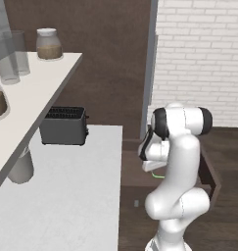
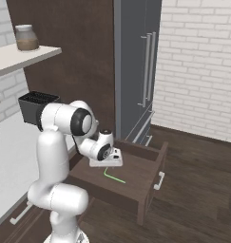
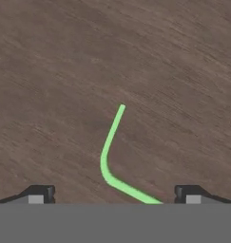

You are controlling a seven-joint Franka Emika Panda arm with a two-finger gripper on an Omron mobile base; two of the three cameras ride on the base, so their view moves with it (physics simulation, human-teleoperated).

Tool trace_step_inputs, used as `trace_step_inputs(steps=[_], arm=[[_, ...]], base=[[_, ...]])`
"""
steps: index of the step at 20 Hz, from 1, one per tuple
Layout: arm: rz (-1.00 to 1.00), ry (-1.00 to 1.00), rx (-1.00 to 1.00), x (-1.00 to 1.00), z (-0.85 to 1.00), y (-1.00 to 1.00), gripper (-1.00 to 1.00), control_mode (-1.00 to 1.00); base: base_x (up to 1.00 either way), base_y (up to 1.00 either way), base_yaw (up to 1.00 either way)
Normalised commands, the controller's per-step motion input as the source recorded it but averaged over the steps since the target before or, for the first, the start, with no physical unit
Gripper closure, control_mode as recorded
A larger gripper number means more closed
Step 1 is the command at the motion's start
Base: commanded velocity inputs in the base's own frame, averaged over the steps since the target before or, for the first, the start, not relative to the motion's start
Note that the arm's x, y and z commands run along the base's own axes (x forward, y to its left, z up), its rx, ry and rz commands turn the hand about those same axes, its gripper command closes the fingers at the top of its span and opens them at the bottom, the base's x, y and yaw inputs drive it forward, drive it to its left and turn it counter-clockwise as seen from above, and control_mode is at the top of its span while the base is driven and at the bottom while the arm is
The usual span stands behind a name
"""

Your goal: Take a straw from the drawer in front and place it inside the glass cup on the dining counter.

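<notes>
The drawer (image 2: 151, 189) stands pulled out, its dark brown floor bare but for the straw (image 2: 114, 176). The straw (image 3: 109, 154) is thin, light green and bent, and lies flat on the wood; it also peeks out beside the arm (image 1: 158, 175). My gripper (image 2: 107, 165) hangs just above it, pointing down into the drawer. In the hand view my gripper (image 3: 114, 195) is open, its two dark fingertips (image 3: 41, 193) set wide on either side of the straw's near end, holding nothing. The glass cup and the dining counter are out of view.
A black toaster (image 1: 64, 126) sits on the white worktop (image 1: 71, 206) to the left. Above it a white shelf (image 1: 39, 93) carries a jar (image 1: 48, 44) and two tall greyish glasses (image 1: 10, 61). A tall grey cabinet (image 2: 136, 71) stands behind the drawer.
</notes>
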Motion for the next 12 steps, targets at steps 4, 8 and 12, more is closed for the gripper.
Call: trace_step_inputs(steps=[4,8,12], arm=[[0.00,0.11,0.00,0.16,-0.36,0.09,-1.00,-1.00],[0.00,0.09,0.00,0.13,-0.35,0.01,-1.00,-1.00],[0.00,0.04,0.00,0.25,-0.33,0.00,-1.00,-1.00]], base=[[0.00,0.00,0.00],[0.00,0.00,0.00],[0.00,0.00,0.00]])
